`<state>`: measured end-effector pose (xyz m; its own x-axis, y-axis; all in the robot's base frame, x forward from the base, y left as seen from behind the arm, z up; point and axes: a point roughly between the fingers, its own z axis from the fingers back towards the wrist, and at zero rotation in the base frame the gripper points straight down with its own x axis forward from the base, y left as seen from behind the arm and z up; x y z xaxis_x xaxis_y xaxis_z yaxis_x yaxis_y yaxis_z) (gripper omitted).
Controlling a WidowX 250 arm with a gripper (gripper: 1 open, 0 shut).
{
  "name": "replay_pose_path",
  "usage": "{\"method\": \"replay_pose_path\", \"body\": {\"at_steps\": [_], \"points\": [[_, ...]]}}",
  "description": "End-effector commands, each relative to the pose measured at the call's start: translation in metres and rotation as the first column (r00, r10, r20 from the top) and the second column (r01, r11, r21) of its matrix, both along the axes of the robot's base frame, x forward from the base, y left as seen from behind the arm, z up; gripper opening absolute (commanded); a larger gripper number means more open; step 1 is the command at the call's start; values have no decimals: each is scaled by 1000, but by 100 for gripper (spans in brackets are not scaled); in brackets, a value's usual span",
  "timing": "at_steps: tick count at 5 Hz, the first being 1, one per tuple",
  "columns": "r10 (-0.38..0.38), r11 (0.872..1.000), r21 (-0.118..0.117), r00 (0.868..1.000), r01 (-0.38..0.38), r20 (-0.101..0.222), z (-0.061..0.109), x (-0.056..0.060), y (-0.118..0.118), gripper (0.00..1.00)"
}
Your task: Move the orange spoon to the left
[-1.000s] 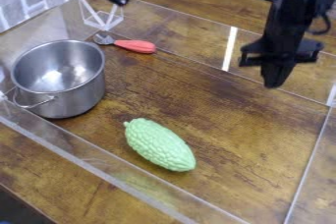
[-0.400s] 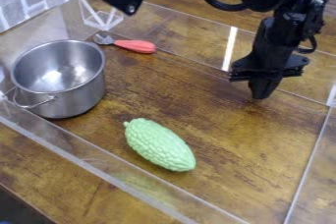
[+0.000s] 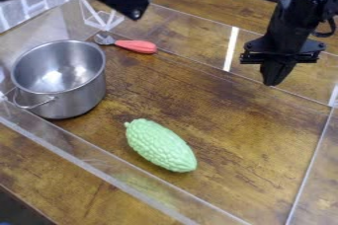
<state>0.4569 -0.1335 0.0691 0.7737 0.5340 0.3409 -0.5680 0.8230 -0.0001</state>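
The orange spoon (image 3: 133,45) lies flat on the wooden table at the upper left, its red-orange handle pointing right and its small metal head toward the steel pot (image 3: 58,76). My black gripper (image 3: 276,79) hangs at the right side of the table, pointing down, jaws shut with nothing between them. It is far to the right of the spoon and not touching it.
A bumpy green gourd (image 3: 160,145) lies at the front centre. The steel pot stands at the left. A clear plastic wall (image 3: 79,160) borders the table's front edge and sides. A clear plastic frame (image 3: 103,17) stands behind the spoon.
The gripper dipped and shifted slightly left, then rose back to about where it was. Spoon, pot and gourd have not moved.
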Motion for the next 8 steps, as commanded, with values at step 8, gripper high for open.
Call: {"method": "replay_pose_path", "body": {"at_steps": [8], "points": [[237,971,-5,970,-238,-56,111,-32,71,100]]}}
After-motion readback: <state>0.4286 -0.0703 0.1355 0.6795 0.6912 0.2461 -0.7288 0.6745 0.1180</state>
